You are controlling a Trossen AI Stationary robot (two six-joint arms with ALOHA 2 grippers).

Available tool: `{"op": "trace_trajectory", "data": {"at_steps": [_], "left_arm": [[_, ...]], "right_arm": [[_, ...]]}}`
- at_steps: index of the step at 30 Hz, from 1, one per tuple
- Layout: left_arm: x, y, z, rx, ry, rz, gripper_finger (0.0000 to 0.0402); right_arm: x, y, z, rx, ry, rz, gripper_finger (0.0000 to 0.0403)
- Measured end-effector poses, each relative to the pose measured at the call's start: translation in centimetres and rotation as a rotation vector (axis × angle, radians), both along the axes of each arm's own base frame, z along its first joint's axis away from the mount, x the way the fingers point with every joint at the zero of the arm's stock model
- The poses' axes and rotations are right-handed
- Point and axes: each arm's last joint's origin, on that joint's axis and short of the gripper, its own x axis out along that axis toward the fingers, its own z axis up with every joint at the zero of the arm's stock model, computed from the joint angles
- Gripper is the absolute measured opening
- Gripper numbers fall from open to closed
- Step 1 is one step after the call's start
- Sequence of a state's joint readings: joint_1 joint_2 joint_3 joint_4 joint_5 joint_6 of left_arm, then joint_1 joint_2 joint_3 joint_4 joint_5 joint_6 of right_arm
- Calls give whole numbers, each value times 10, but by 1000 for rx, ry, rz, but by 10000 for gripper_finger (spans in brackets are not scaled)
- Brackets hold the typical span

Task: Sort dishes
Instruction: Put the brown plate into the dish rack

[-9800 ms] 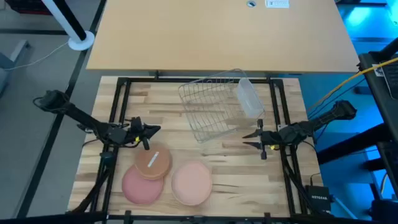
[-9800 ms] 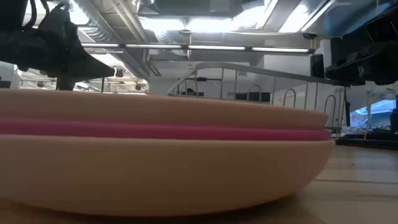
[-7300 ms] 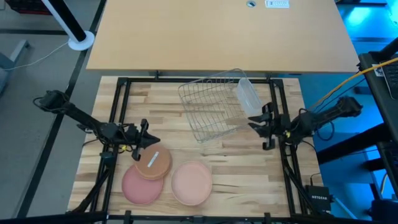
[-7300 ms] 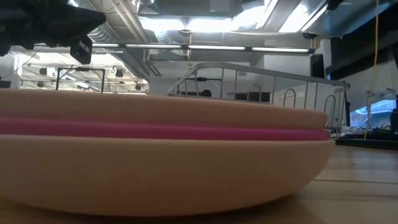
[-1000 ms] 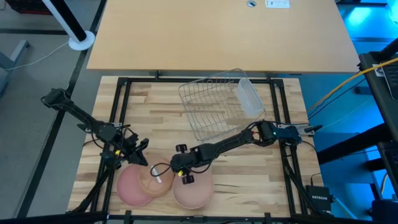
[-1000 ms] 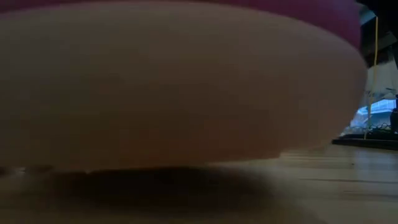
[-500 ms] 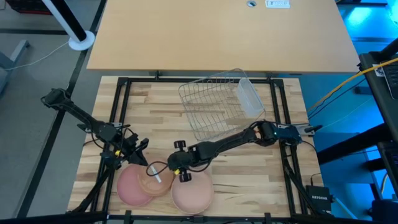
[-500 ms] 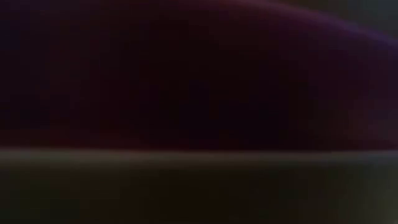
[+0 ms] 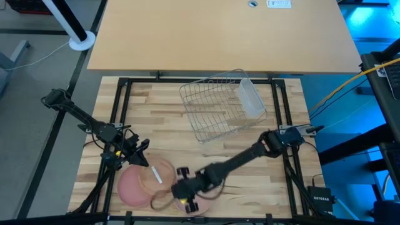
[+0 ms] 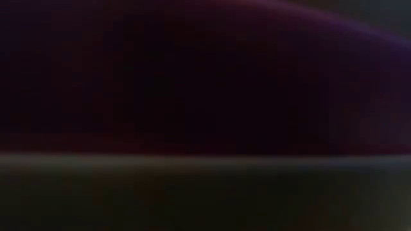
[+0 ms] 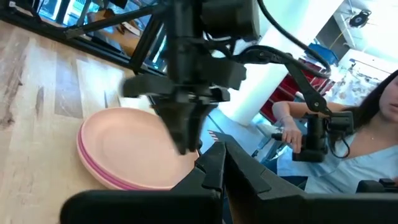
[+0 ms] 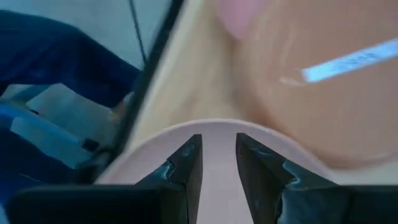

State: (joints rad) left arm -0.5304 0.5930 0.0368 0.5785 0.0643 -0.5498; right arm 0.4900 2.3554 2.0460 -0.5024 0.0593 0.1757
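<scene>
Since half a second ago, the right arm has swung down toward the near edge of the table [image 9: 250, 165], and it now covers most of the peach plate.

On the left, the left gripper [image 9: 139, 153] sits by the far rim of the pink plate [image 9: 129, 187]. Its fingers are fully closed, and they hold nothing. The pink plate lies flat near the front left of the table. The tan plate [image 9: 164, 170] rests partly on top of it, with a white strip on it.

Next comes the right gripper [image 9: 185, 195], low at the front edge. In the right wrist view its fingers [image 12: 186, 163] are a little apart, and the rim of the peach plate [image 12: 214, 140] runs right across the gap. I cannot tell if they are squeezing it yet.

Farther back sit the rack [image 9: 215, 106] and a cup [image 9: 251, 100].

The plates look light, hard and smooth, so they may slip. They are shallow and flat, so the rim is the best place to pinch. A plate may slide when pushed.
</scene>
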Motion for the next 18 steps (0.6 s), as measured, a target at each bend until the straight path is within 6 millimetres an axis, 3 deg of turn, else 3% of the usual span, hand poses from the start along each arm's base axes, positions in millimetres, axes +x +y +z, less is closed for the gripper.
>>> {"op": "trace_trajectory", "data": {"at_steps": [5,13,18], "left_arm": [[0,0,0,0,0,0,0],[0,0,0,0,0,0,0],[0,0,0,0,0,0,0]], "right_arm": [[-8,19,2,8,-32,23,103],[-34,41,-7,98,176,33,103],[-37,46,-5,192,239,112,103]]}}
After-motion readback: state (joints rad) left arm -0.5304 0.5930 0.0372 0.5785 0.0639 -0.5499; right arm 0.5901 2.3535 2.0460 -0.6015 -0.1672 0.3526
